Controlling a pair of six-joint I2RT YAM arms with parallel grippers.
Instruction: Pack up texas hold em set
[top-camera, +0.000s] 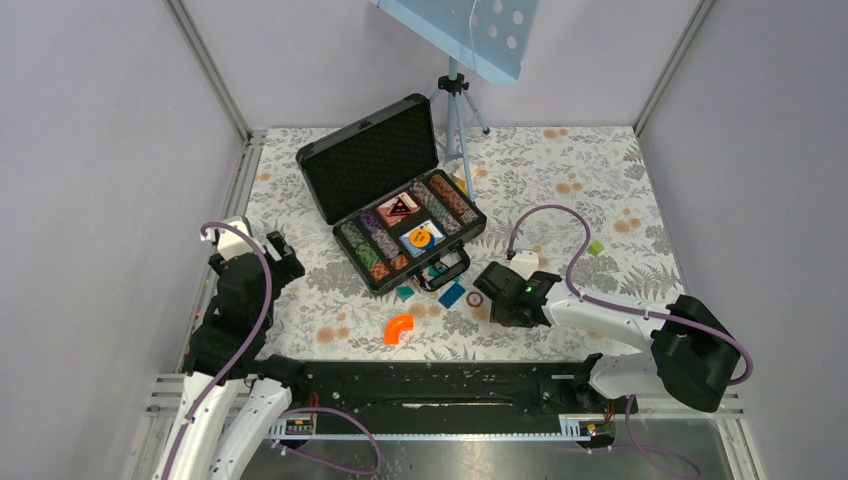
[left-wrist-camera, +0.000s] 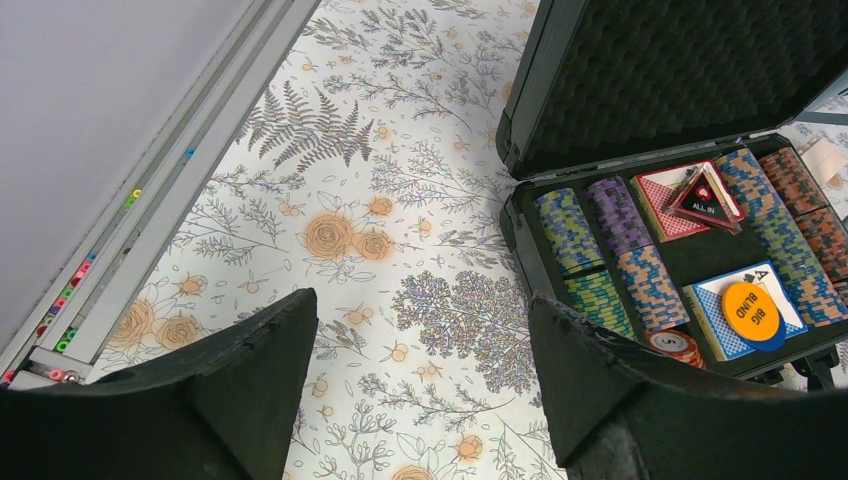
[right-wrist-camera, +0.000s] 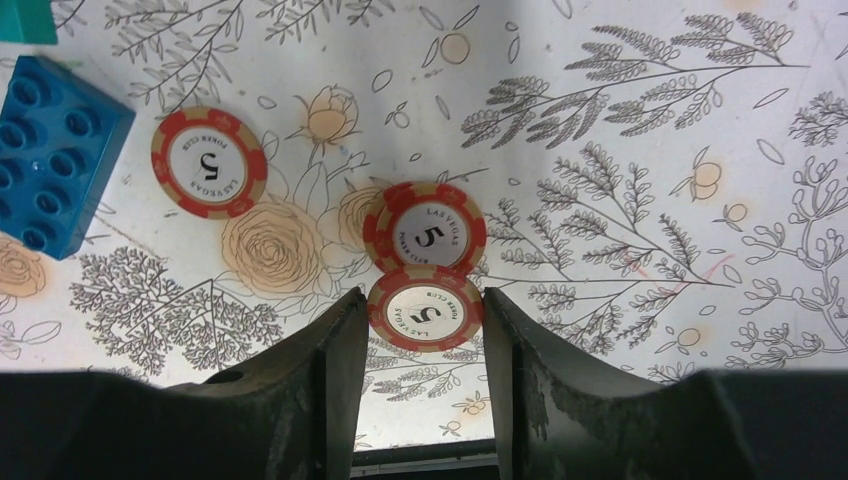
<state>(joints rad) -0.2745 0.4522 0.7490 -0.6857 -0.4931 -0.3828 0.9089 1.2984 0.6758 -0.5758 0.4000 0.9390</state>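
The black briefcase (top-camera: 345, 232) lies open at mid-table with its foam lid (top-camera: 370, 160) up. Rows of striped chips (left-wrist-camera: 640, 250), a red deck (left-wrist-camera: 662, 196) and a blue deck (left-wrist-camera: 712, 318) with an orange "BIG BLIND" disc (left-wrist-camera: 751, 310) sit inside. My left gripper (left-wrist-camera: 420, 305) is open and empty over the cloth, left of the case. My right gripper (right-wrist-camera: 425, 300) is shut on a red "5" chip (right-wrist-camera: 425, 312), pinched by its edges just above the cloth. Two more red chips (right-wrist-camera: 425, 232) (right-wrist-camera: 209, 162) lie flat on the cloth beyond it.
An orange curved piece (top-camera: 399, 328), a teal block (top-camera: 404, 293) and a blue block (right-wrist-camera: 50, 150) lie in front of the case. A tripod (top-camera: 455, 110) stands behind the case. Walls close in the left and right sides.
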